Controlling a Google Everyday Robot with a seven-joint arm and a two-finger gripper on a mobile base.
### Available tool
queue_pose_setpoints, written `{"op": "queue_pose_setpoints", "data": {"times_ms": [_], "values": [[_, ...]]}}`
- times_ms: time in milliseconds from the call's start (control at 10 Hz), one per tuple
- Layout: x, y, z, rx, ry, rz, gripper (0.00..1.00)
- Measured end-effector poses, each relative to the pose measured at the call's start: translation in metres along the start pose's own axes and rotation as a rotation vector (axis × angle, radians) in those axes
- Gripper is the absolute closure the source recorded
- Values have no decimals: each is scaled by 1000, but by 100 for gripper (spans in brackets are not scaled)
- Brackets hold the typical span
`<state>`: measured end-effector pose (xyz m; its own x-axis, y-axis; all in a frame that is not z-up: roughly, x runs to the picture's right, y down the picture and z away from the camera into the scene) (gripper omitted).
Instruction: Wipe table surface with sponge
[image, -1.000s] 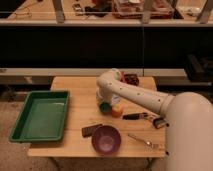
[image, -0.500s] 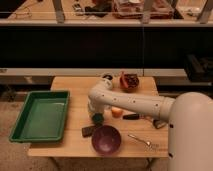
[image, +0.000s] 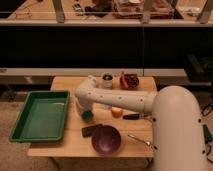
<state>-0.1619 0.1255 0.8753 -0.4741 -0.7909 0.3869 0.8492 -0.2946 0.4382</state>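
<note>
The table surface (image: 70, 145) is a light tan wooden top in the middle of the camera view. My white arm reaches from the right across it, bends at an elbow near the far side and points down. My gripper (image: 86, 110) hangs at the end of it, just right of the green tray. The dark green round thing there is the cap on my arm's wrist. My wrist hides the gripper's fingers.
A green plastic tray (image: 40, 117) takes up the table's left part. An orange ball (image: 116, 112), a dark flat block (image: 91, 130), a purple bowl (image: 106, 140), a black-handled tool (image: 131, 116) and a utensil (image: 140, 140) lie nearby. A cup (image: 107, 80) and a red bowl (image: 130, 81) stand at the back.
My gripper has swept left over the table, from beside the orange ball toward the tray. The elbow swung left too.
</note>
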Motion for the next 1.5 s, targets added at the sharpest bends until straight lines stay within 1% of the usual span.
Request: {"op": "queue_pose_setpoints", "data": {"times_ms": [200, 300, 400, 500, 600, 800, 900, 1000, 1200, 1400, 1500], "values": [[24, -20, 16, 16, -13, -46, 90], [40, -21, 20, 21, -12, -51, 90], [50, -18, 21, 20, -6, -51, 90], [63, -12, 21, 14, 0, -50, 90], [78, 0, 21, 11, 6, -35, 90], [90, 27, 21, 4, 13, 6, 90], [89, 44, 19, 3, 16, 38, 90], [84, 68, 15, 0, 25, 81, 90], [72, 99, 3, -9, 48, 149, 90], [59, 119, -8, -23, 60, 202, 90], [51, 123, -10, -29, 59, 219, 90]]}}
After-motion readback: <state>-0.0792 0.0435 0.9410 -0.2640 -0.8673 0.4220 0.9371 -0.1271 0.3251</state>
